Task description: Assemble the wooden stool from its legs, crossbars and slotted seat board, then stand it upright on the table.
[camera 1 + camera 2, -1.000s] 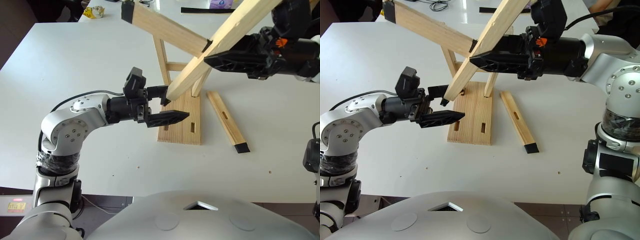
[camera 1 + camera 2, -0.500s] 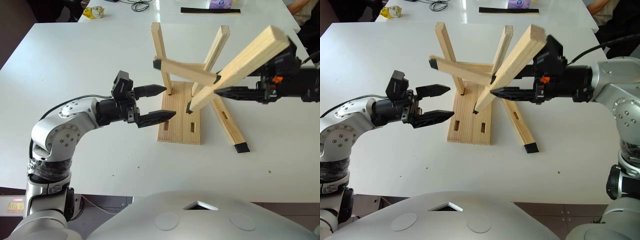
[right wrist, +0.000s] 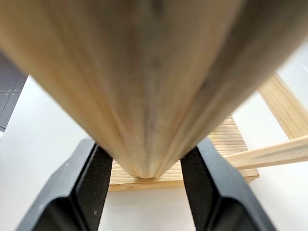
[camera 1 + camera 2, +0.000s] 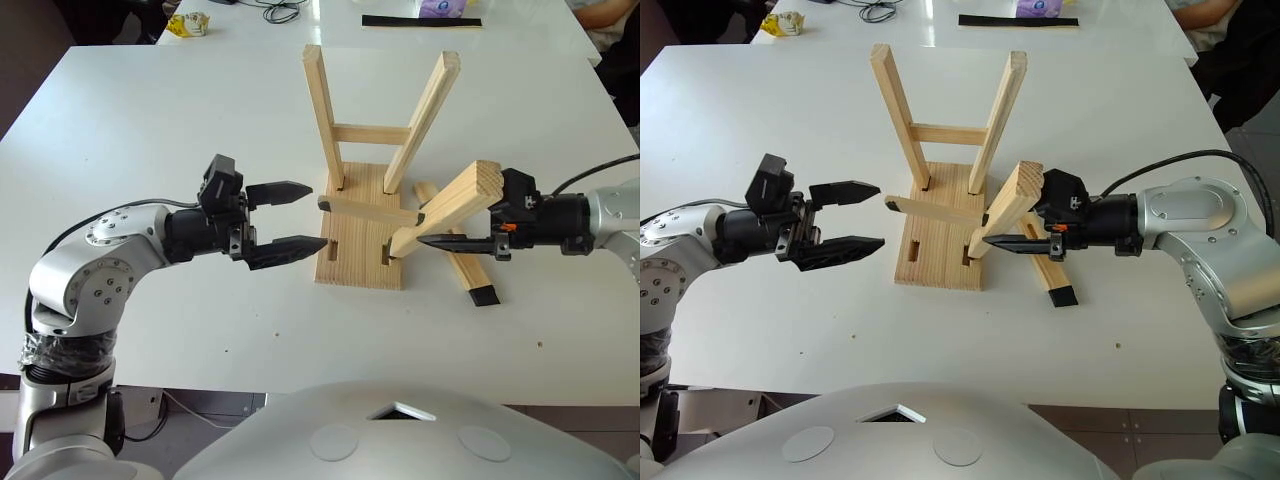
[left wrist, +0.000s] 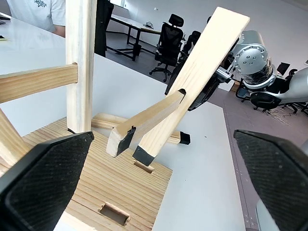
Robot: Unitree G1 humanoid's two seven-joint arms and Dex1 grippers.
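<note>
Pale wood makes up every piece on the white counter: the flat slotted seat board lies near the middle, and a pair of pale wooden legs joined by a short crossbar stands upright in its far slots. The right claw is clenched on a third pale wooden leg, which leans steeply to the right, its dark-tipped foot down at the near right slot of the board; from the left wrist view the foot looks to sit just at the slot's mouth, not seated in it. A second crossbar runs out to the left from this leg, its free end hanging over the board. A fourth pale wooden leg with a black end cap lies loose on the counter just right of the board. The left claw hovers released, fingers wide apart, just left of the board and grasping nothing. The step in hand seems to be planting the third leg. The next move likely calls for tipping that leg upright over its slot and pressing straight down, with the left claw steadying the board or the crossbar's free end so nothing skids.
</note>
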